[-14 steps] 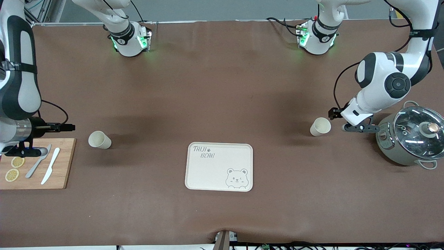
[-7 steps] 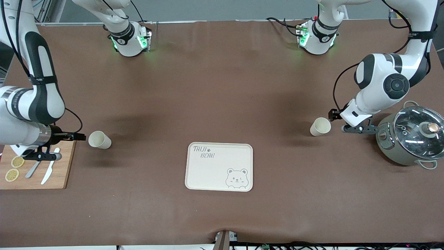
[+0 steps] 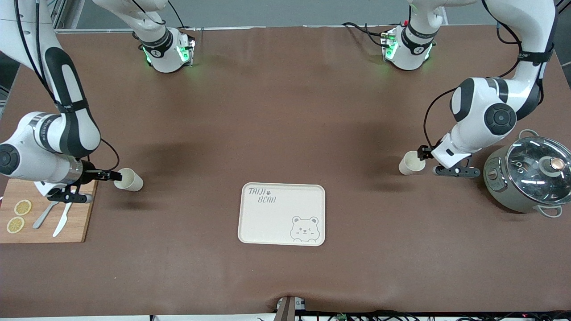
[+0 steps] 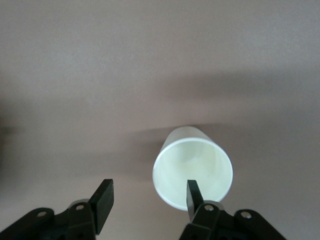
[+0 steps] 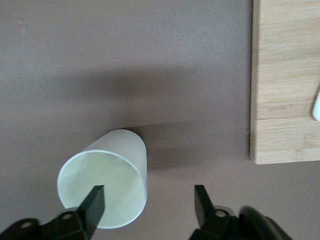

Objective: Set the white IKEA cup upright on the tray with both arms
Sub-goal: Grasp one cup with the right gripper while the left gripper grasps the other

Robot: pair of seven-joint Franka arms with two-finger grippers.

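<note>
Cups [image 3: 128,179] lie with rims at each open hand [image 3: 101,186].

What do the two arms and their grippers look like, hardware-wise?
Both arms are glossy white with rounded shells, black joint bands and black round caps at the joints; thin dark cables loop along them, strapped on. Their bases glow green. The left gripper and right gripper are black, each with two slim flat fingers on a black body with small screw holes.
</note>
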